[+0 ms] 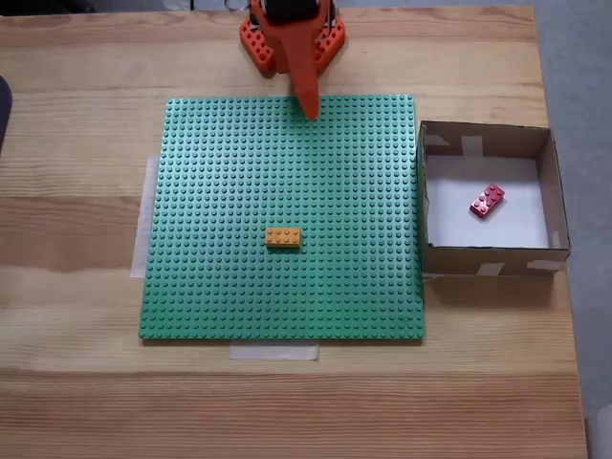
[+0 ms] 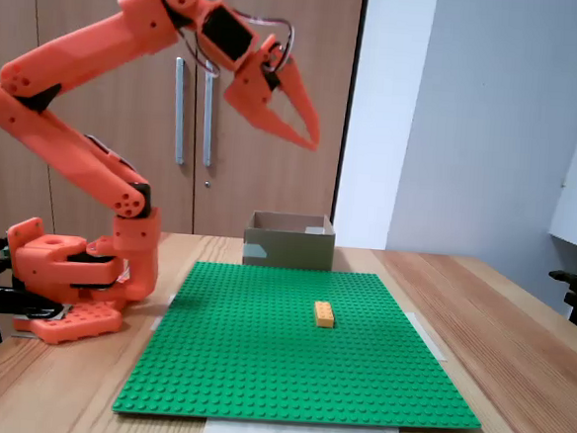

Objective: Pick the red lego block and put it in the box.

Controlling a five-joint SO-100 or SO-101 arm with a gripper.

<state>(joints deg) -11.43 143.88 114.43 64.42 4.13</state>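
task: looking done | red lego block [image 1: 487, 201] lying on the box [image 1: 553, 191] floor | gripper [image 2: 309, 137] hanging high over the green baseplate [image 1: 287, 172], fingers together, carrying nothing | orange brick [image 1: 282, 237] sitting untouched

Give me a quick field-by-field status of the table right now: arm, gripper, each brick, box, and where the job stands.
arm: raised and folded back above its base, clear of the bricks
gripper: up in the air, fingers together, holding nothing
red brick: lying on the white floor of the box, tilted
box: open top, beside the right edge of the green plate in the top-down fixed view
yellow-orange brick: on the green plate, near its middle
job: red brick already in the box
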